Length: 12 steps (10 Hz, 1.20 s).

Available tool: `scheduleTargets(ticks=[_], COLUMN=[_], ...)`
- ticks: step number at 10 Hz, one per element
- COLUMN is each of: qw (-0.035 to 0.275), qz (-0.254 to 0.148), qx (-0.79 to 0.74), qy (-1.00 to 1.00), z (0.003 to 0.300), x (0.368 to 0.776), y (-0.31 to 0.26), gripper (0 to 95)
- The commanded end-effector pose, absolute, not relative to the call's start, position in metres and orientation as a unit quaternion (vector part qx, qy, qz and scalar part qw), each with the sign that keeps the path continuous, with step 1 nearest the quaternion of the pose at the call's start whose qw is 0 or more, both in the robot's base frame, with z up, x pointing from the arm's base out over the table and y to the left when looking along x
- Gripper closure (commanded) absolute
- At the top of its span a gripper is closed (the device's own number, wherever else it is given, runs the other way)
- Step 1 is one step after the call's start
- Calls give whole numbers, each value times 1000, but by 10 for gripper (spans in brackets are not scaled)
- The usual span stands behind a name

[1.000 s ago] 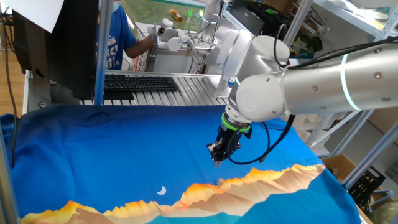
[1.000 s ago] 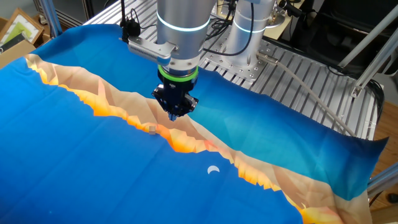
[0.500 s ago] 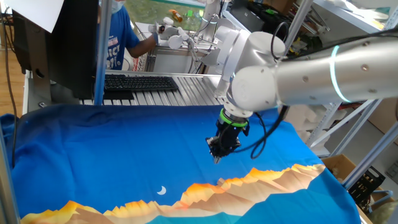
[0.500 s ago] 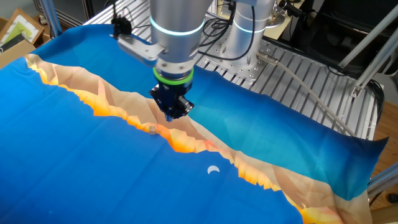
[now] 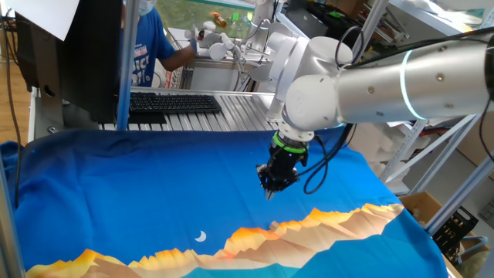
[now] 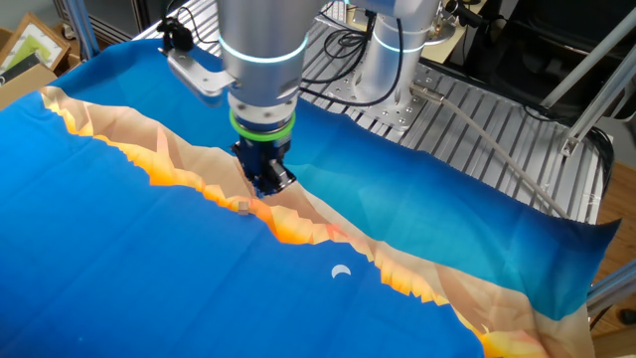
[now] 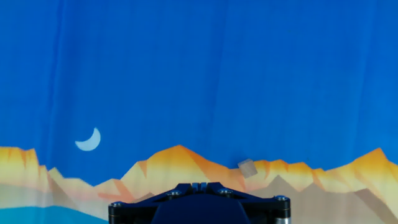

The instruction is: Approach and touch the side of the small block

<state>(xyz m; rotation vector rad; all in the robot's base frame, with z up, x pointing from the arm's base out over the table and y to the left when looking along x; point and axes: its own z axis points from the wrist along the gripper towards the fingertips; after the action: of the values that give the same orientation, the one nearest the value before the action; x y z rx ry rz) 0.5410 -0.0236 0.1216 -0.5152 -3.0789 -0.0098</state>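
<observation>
In the one fixed view, a monitor (image 5: 77, 54) stands at the upper left, and a person (image 5: 147, 46) in a blue shirt is just to its right. Below them lies a keyboard (image 5: 174, 102) on a metal rack. A big blue cloth (image 5: 116, 185) with orange mountains and a white moon (image 5: 201, 236) covers the table. Near the middle the gripper (image 5: 272, 185) hangs above the blue part of the cloth, pointing down. The silver arm (image 5: 386, 85) comes in from the right. The block (image 5: 275, 225) is a tiny speck on the mountains, just below the gripper and apart from it.

In the other fixed view, a cardboard box (image 6: 25, 50) sits at the far left edge. The block (image 6: 243, 206) rests on the orange mountain line, left of the middle. The gripper (image 6: 265, 184) is just above it and a bit to its right — close, not touching. The moon (image 6: 341, 270) is lower and more to the right.

In the hand view, the moon (image 7: 89, 140) is at the left. The black gripper body (image 7: 199, 202) fills the bottom middle. The block (image 7: 248, 167) sits just above it and to the right, on the mountains. The fingers look pressed together — I cannot tell for sure.
</observation>
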Motion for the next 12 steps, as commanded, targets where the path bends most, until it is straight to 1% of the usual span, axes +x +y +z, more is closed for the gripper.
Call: scheduleTargets(ticks=[1,3,8,10,12], qw=[5,4,-1,-1,9], qz=[-4,2,-4,-8,-24], qx=[-258,-285,-301,-304,-322], qy=[-966,-959,-954,-953,-946], z=[119,111,79,77,79], x=[552,551,541,541,546], y=[-28,-33,-51,-51,-50], gripper=[950,950,950,950,950])
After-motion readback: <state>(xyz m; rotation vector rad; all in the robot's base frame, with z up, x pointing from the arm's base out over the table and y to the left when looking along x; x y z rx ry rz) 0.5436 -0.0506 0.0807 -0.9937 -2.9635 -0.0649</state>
